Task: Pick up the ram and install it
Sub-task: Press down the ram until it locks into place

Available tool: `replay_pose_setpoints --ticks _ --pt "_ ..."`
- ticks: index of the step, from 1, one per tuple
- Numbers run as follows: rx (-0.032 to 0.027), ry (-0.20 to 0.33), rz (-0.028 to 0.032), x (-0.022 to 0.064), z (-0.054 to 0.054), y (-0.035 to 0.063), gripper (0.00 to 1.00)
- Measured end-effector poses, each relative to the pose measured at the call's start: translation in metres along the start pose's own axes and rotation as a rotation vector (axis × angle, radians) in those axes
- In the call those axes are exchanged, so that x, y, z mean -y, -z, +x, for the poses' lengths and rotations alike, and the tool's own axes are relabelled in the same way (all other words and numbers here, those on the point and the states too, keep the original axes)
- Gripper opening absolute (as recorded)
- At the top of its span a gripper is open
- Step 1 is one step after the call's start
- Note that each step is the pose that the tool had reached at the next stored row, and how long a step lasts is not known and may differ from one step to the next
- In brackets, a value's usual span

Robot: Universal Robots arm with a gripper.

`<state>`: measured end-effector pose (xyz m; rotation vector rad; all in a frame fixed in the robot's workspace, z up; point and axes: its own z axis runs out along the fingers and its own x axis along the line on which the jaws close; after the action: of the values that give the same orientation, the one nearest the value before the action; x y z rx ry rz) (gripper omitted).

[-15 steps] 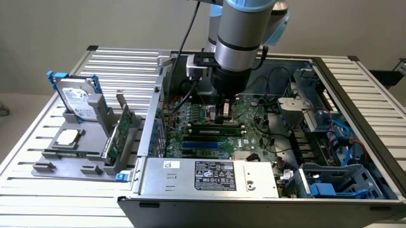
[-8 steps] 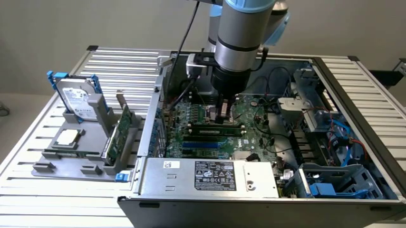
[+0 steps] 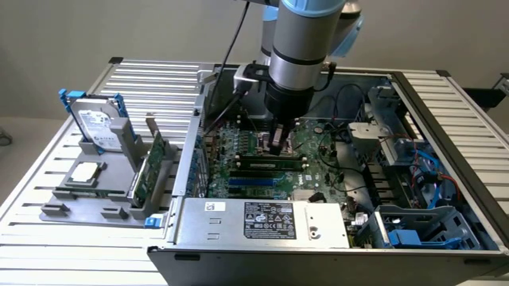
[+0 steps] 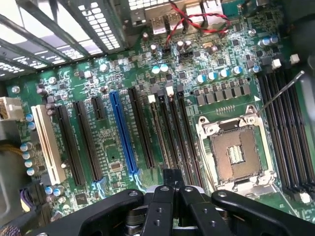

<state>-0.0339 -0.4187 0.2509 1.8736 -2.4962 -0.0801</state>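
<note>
The pincer [image 3: 278, 147] is closed, its 2 fingers pressed together and holding nothing, low over the motherboard [image 3: 263, 156] inside the open computer case [image 3: 445, 119]. Just beside its tip, the ram [image 3: 273, 158] lies seated in a slot on the motherboard. The power supply [image 3: 263, 221] nearer the camera carries a white label whose print is too small to read. The arm hides the board behind it.
</note>
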Motion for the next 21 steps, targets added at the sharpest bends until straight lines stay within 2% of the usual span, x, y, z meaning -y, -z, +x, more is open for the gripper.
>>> replay_pose_setpoints --ticks 21 --pt "0.0178 -0.338 0.0055 0.0002 0.0001 -0.003 0.11"
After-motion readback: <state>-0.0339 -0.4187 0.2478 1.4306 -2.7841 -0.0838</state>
